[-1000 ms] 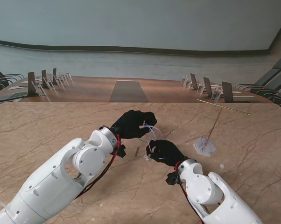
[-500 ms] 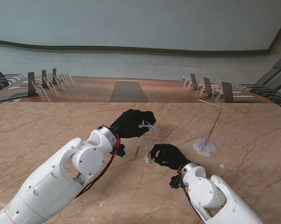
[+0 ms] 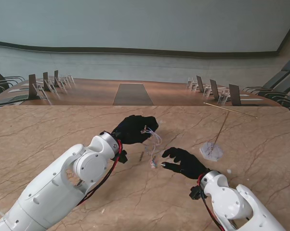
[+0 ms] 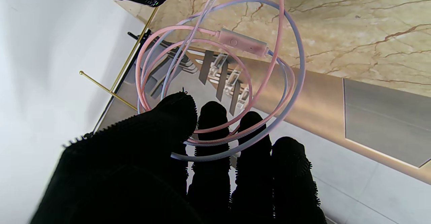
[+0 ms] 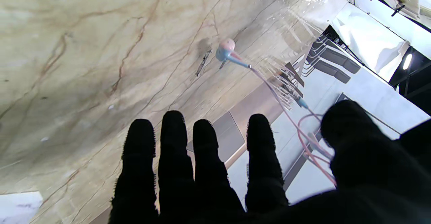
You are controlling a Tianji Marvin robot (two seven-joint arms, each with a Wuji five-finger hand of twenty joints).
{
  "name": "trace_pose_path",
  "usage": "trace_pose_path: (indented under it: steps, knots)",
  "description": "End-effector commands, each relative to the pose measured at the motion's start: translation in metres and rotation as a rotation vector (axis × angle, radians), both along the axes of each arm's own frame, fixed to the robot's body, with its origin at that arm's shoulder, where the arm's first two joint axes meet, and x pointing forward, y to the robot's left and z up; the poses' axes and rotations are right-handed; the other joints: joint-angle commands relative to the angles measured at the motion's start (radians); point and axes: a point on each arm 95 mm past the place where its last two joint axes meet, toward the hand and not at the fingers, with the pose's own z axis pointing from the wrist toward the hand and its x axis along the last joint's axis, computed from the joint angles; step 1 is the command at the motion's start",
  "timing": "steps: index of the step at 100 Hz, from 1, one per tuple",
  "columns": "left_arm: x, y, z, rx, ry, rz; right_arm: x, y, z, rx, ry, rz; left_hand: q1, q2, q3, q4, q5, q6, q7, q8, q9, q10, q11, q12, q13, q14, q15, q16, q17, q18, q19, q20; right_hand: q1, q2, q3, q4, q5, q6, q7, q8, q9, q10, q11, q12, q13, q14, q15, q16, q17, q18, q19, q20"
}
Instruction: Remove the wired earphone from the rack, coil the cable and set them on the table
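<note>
**Q:** What shows toward the left side of the marble table [image 3: 48,130]?

**A:** The left hand [image 3: 134,128], in a black glove, is raised over the middle of the tabletop. Its thumb and fingers [image 4: 212,139] pinch a pink-and-blue cable [image 4: 286,82] wound into several loops. A small pink inline remote [image 4: 243,42] sits on the coil.

**Q:** And where is the earphone itself?

**A:** A strand hangs from the coil toward the tabletop. An earbud [image 5: 225,51], pink and blue, dangles above the marble between the two hands.

**Q:** What about the right hand?

**A:** The right hand [image 3: 183,161] hovers just beside the earbud, nearer to me than the left hand. Its fingers [image 5: 173,150] are stretched out and slightly apart, holding nothing.

**Q:** Anything nearer the right edge?

**A:** The rack [image 3: 212,150] stands there: a clear six-sided base with a thin gold rod and crossbar. Nothing hangs on it.
</note>
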Motion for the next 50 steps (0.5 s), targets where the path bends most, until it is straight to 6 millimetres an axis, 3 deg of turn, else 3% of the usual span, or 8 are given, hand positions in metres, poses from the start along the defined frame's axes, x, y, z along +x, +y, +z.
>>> trace_pose_path:
  steps: [1,24,34,50]
  knots:
    - [-0.003,-0.001,-0.005,0.007,0.019,0.001,-0.004,-0.002,0.002,0.003,-0.007,0.006,-0.001,0.024,-0.009,0.009,0.001,0.016,0.06,0.001,0.026,0.0,0.014,-0.001,0.035,0.029,0.036,0.012,0.032,0.005,0.057,0.032,-0.055,0.068,-0.06,0.029,-0.049,-0.003,-0.019,-0.024,-0.048,-0.038,-0.041,-0.024,-0.049,-0.047,-0.06,-0.033,-0.032,-0.06,-0.066,-0.039]
    - [-0.011,-0.007,-0.009,0.007,0.048,-0.007,-0.006,-0.02,0.011,0.018,-0.029,-0.012,0.004,0.034,-0.028,0.013,-0.008,0.004,0.061,0.005,0.081,-0.002,0.026,-0.034,0.14,0.054,0.094,0.013,0.16,0.024,0.133,0.047,-0.12,0.127,-0.105,0.036,-0.115,0.007,-0.044,-0.065,-0.123,-0.064,-0.12,-0.061,-0.167,-0.159,-0.241,-0.125,-0.109,-0.257,-0.286,-0.135]
    - [-0.018,-0.01,-0.012,0.002,0.064,-0.006,-0.005,-0.027,0.016,0.036,-0.041,-0.023,0.01,0.036,-0.036,0.016,-0.009,-0.001,0.061,0.008,0.136,-0.002,0.026,-0.071,0.212,0.07,0.13,0.005,0.241,0.043,0.187,0.034,-0.121,0.13,-0.105,0.036,-0.119,0.015,-0.045,-0.072,-0.123,-0.069,-0.146,-0.072,-0.19,-0.182,-0.259,-0.143,-0.12,-0.291,-0.308,-0.151]
    - [-0.031,-0.016,-0.02,-0.004,0.103,-0.004,-0.004,-0.035,0.024,0.032,-0.07,-0.023,0.028,0.038,-0.055,0.02,-0.008,-0.001,0.06,0.008,0.19,0.004,0.071,-0.148,0.298,0.093,0.167,-0.023,0.335,0.065,0.264,-0.035,-0.135,0.14,-0.109,0.036,-0.143,0.021,-0.052,-0.087,-0.121,-0.076,-0.204,-0.095,-0.193,-0.196,-0.321,-0.189,-0.138,-0.302,-0.325,-0.168]
